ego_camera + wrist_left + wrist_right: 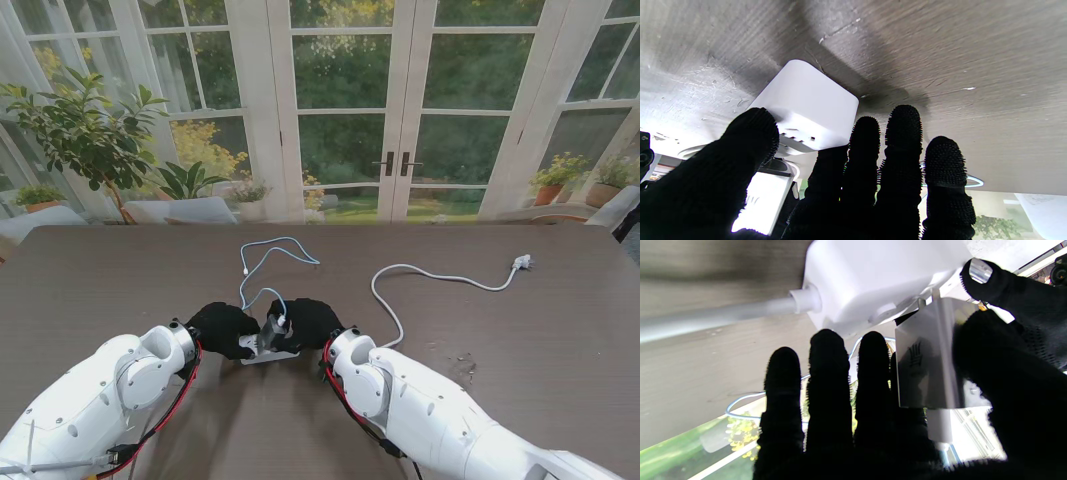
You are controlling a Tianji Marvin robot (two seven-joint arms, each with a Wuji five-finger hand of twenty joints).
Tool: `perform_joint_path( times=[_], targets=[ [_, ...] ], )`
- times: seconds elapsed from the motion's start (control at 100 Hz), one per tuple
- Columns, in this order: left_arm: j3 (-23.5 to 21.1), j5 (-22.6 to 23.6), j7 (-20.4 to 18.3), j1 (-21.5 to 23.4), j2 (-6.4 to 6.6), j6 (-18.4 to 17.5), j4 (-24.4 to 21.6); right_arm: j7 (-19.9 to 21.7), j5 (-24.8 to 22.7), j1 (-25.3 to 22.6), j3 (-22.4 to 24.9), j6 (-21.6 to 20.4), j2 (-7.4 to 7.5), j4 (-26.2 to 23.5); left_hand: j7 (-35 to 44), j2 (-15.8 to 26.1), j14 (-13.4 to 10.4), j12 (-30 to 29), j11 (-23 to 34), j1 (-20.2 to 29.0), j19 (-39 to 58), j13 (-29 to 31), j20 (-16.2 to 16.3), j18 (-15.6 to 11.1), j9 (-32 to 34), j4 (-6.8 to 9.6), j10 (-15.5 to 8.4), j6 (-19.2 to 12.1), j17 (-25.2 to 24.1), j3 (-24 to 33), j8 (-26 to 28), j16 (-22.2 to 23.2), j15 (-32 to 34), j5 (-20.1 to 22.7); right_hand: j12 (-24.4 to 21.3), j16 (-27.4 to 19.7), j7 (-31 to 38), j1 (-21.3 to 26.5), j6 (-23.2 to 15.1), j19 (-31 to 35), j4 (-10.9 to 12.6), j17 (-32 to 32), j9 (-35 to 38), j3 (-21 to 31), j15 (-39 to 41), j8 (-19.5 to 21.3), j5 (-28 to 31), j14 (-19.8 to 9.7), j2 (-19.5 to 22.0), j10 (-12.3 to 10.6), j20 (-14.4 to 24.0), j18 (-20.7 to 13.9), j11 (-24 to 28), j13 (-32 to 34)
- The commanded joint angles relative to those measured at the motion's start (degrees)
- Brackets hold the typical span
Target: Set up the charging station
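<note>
On the table (120,270), the white power strip (268,353) is steadied at its left end by the left hand (222,328), so that the grey charger (276,330), pinched in the right hand (308,320), seats squarely.

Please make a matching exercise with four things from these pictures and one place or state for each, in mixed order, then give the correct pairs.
Things:
1. power strip
2. grey charger
3. power strip plug
4. blue cable

Places or states:
A. lies alone on the table, far right
B. held by the right robot hand
C. steadied by the left robot hand
D. curls away toward the windows

Pairs: 1-C, 2-B, 3-A, 4-D
</note>
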Motion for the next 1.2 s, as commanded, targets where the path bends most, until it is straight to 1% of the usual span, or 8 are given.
perform_joint_path(
  times=[0.0,0.36,0.62,0.76,1.03,1.19],
  targets=[
    [0.0,0.4,-1.8,0.8,0.28,0.0,0.5,0.9,-0.6,-0.4,0.0,0.1,0.46,-0.7,3.3,1.4,-0.1,-0.1,-0.4,1.8,-0.7,0.4,-0.5,0.5,0.9,2.73,0.3,-5.0,-1.7,1.8,-0.1,-0.4,-0.2,4.0,-0.3,-49.5,23.9,5.1,-14.7,1.7,3.2,0.1,-0.3,7.3,0.1,5.8,8.3,-0.7,7.2,-1.4,-0.6,-1.3,1.0,2.0],
    [-0.4,0.6,-2.2,1.2,0.37,0.1,0.1,0.9,-2.3,-1.0,0.5,2.0,1.50,-3.5,3.1,1.7,0.0,-0.1,-0.3,1.3,-0.6,0.4,-0.5,0.4,0.9,3.36,0.3,-4.7,-1.6,1.9,-0.4,-0.3,-0.1,3.9,-0.4,-49.4,24.1,5.2,-14.5,2.0,3.2,0.2,-0.3,7.1,0.3,5.8,8.1,-0.8,7.4,-1.3,-0.9,-1.3,0.9,2.4],
    [-0.6,0.8,-2.3,1.3,0.41,-0.1,0.0,1.1,-3.0,-1.5,0.5,3.0,1.92,-4.7,3.1,1.8,0.1,-0.1,-0.3,1.1,-0.6,0.3,-0.4,0.4,0.8,3.43,0.4,-4.6,-1.7,1.7,-0.6,-0.3,-0.1,3.9,-0.4,-49.4,24.1,5.3,-14.0,2.1,3.4,0.0,-0.2,7.0,0.4,5.8,7.9,-0.6,7.4,-1.1,-1.0,-1.2,0.9,2.4],
    [-0.6,0.7,-2.2,1.3,0.38,-0.1,0.1,0.9,-3.2,-1.5,0.3,3.4,1.80,-4.7,3.1,1.8,0.0,-0.1,-0.3,1.0,-0.6,0.4,-0.4,0.4,0.8,3.44,0.5,-4.6,-1.7,1.6,-0.6,-0.3,-0.1,3.9,-0.3,-49.3,24.1,5.3,-14.0,2.1,3.4,-0.1,-0.2,7.0,0.4,5.8,7.9,-0.5,7.5,-1.1,-1.1,-1.3,0.8,2.4],
    [-0.5,0.6,-2.1,1.4,0.36,-0.1,0.2,-0.9,-3.5,-0.9,-0.7,4.7,0.66,-3.3,3.2,1.8,0.1,-0.1,-0.3,1.0,-0.6,0.4,-0.4,0.5,0.9,3.45,0.3,-4.7,-1.7,1.6,-0.7,-0.3,-0.1,4.0,-0.2,-49.2,24.3,5.6,-13.7,2.3,3.4,-0.1,0.0,6.7,0.8,5.9,7.6,-0.5,7.6,-1.1,-1.2,-1.4,1.0,2.7],
    [-0.6,0.6,-2.0,1.5,0.34,0.0,0.2,-1.5,-3.8,-0.8,-1.1,5.2,0.36,-2.9,3.2,1.8,0.0,0.0,-0.2,1.0,-0.5,0.3,-0.4,0.5,0.9,3.46,0.3,-4.7,-1.7,1.6,-0.7,-0.3,-0.1,3.9,-0.3,-49.1,24.3,5.6,-13.8,2.3,3.4,-0.3,0.1,6.7,1.0,5.9,7.6,-0.3,7.6,-1.2,-1.3,-1.2,1.0,2.5]
  ],
)
